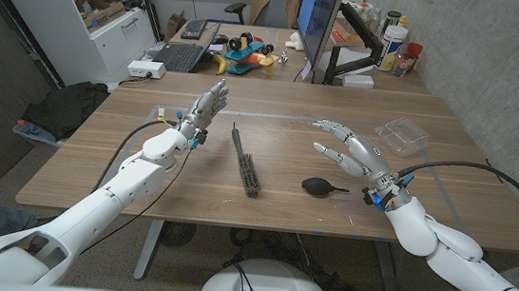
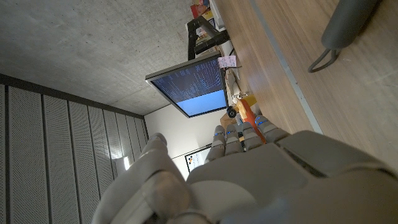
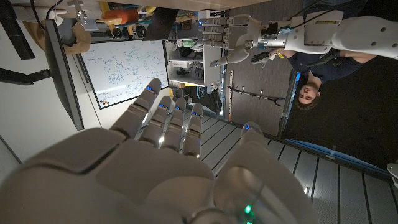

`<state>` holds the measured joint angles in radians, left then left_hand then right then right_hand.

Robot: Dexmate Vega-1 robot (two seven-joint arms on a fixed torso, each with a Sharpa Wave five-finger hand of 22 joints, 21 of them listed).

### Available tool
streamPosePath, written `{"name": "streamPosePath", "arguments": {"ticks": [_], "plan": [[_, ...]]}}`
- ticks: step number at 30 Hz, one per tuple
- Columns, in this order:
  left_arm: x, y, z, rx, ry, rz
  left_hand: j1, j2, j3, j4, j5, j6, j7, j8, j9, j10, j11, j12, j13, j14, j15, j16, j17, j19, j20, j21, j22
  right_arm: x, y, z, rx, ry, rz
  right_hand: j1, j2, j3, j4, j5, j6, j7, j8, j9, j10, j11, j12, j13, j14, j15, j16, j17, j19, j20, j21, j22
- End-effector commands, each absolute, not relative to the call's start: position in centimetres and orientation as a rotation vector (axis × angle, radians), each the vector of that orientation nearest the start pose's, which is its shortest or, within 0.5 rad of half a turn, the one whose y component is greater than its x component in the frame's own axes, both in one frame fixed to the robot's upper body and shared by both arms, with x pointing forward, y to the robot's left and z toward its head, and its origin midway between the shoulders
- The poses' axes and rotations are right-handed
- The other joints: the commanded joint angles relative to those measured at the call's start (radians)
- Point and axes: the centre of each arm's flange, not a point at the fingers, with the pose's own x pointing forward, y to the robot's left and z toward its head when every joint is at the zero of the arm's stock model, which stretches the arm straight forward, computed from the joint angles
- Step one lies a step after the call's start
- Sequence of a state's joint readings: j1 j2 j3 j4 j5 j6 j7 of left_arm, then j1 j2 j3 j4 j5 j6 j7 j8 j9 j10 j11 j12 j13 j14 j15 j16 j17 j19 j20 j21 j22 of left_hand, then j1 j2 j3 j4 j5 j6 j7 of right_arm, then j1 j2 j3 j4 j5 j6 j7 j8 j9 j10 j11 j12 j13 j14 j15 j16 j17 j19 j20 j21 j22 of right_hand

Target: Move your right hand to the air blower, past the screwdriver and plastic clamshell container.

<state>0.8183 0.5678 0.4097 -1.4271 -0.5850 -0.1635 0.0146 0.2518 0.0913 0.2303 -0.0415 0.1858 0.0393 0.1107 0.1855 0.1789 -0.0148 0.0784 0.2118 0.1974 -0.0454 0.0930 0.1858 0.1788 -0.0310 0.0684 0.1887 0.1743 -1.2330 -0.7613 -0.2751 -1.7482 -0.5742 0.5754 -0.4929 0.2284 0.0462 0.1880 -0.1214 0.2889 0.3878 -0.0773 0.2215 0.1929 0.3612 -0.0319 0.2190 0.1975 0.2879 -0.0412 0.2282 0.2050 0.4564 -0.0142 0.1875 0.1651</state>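
The right hand (image 1: 353,150) hovered over the tabletop (image 1: 188,191) with fingers spread and holding nothing, just beside the black air blower (image 1: 319,185), which lay near the front edge. The screwdriver (image 1: 245,161) lay to the blower's left, the plastic clamshell container (image 1: 404,136) further back on the right. The left hand (image 1: 204,110) stood raised, fingers straight, empty
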Motion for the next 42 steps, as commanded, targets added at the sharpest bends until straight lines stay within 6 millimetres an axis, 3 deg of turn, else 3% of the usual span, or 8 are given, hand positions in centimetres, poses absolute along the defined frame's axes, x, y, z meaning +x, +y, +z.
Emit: {"name": "streamPosePath", "arguments": {"ticks": [1, 24, 42], "plan": [[64.9, 26.7, 0.1, 0.087, -0.568, -0.247, 0.001, 0.007, 0.001, -0.007, 0.005, 0.008, 0.0, 0.004, 0.002, 0.003, 0.001, 0.002, 0.002, 0.001, 0.006, 0.003, 0.006, 0.0, 0.004, 0.006, 0.003, 48.5, -22.5, -7.4, -1.157, -1.199, 0.096, 0.008, 0.0, 0.003, -0.003, 0.006, 0.001, -0.008, -0.003, 0.002, -0.005, 0.003, -0.005, 0.005, -0.007, -0.022, -0.005, -0.001, -0.01, 0.005, -0.002, 0.003], [65.4, 26.7, 0.9, 0.094, -0.575, -0.265, 0.0, 0.007, 0.001, -0.009, 0.004, 0.009, 0.0, 0.004, 0.002, 0.003, -0.002, 0.002, 0.002, 0.0, 0.006, 0.003, 0.005, 0.0, 0.005, 0.006, 0.003, 49.8, -20.4, -7.9, -1.256, -1.195, 0.093, 0.007, -0.001, 0.003, -0.003, 0.014, -0.001, -0.011, -0.006, 0.002, -0.008, 0.003, -0.008, 0.006, -0.017, -0.021, -0.011, 0.0, -0.026, 0.013, -0.005, 0.004], [65.2, 27.0, 0.6, 0.096, -0.565, -0.266, -0.001, 0.008, 0.001, -0.01, 0.004, 0.011, 0.0, 0.005, 0.002, 0.003, -0.001, 0.002, 0.002, 0.0, 0.005, 0.003, 0.005, -0.001, 0.006, 0.007, 0.003, 50.0, -20.4, -8.7, -1.38, -1.162, 0.054, 0.006, 0.0, 0.003, -0.002, 0.02, 0.0, -0.012, -0.007, 0.003, -0.008, 0.003, -0.01, 0.006, -0.019, -0.024, -0.012, 0.001, -0.027, 0.013, -0.004, 0.004]]}}
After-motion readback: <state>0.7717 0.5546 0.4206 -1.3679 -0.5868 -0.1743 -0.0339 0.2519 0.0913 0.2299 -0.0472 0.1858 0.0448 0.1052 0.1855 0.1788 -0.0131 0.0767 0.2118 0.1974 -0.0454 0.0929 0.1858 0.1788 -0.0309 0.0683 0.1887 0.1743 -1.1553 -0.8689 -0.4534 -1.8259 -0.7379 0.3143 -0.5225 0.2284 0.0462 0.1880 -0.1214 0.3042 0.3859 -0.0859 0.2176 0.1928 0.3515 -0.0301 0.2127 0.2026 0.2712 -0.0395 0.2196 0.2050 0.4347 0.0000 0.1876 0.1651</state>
